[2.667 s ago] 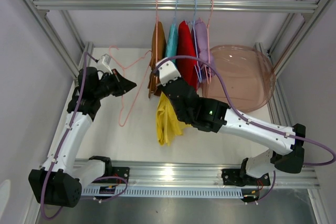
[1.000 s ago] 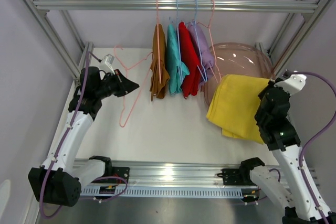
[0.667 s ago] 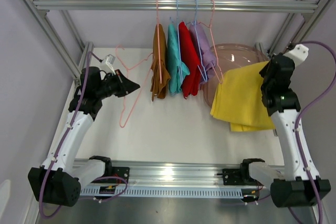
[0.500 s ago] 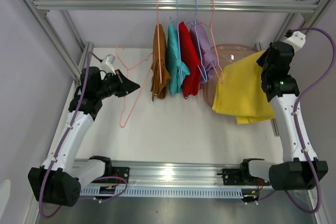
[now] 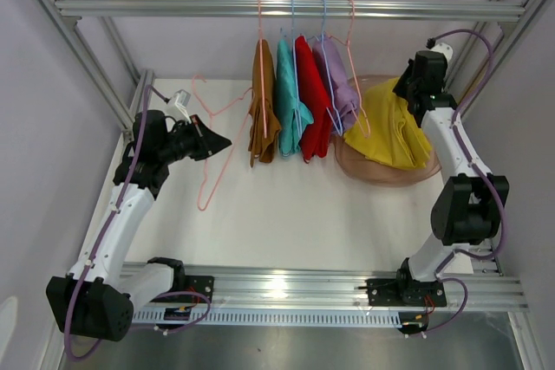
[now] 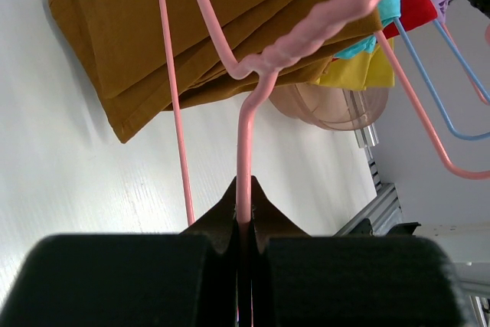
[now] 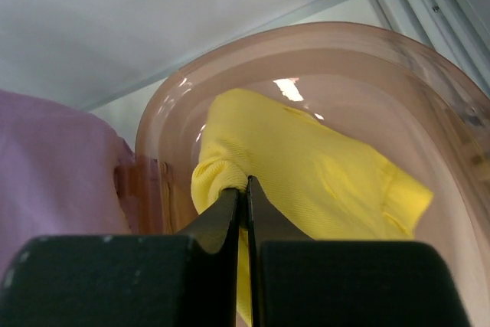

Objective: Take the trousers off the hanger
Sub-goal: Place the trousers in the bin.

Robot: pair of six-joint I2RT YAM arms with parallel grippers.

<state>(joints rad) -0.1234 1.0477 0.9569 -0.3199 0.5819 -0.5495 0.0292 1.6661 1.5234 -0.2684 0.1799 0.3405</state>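
right gripper [image 7: 245, 191]: jaws pinched on a fold of the yellow trousers [image 7: 321, 166], drooping into the tub [image 7: 398, 59] | left gripper [image 6: 243, 220]: clamped on a bare pink hanger [image 6: 246, 128] | brown trousers [image 5: 262, 106], teal trousers [image 5: 286, 97], red trousers [image 5: 310, 101], lavender trousers [image 5: 336, 75]: hung at the rail [image 5: 156, 8] | handling: light, limp cloth, probably grippy; pinch a folded lower edge

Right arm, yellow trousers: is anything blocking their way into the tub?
Nothing visible does. The right gripper, shut on a fold of the yellow trousers, holds them down in the tub.
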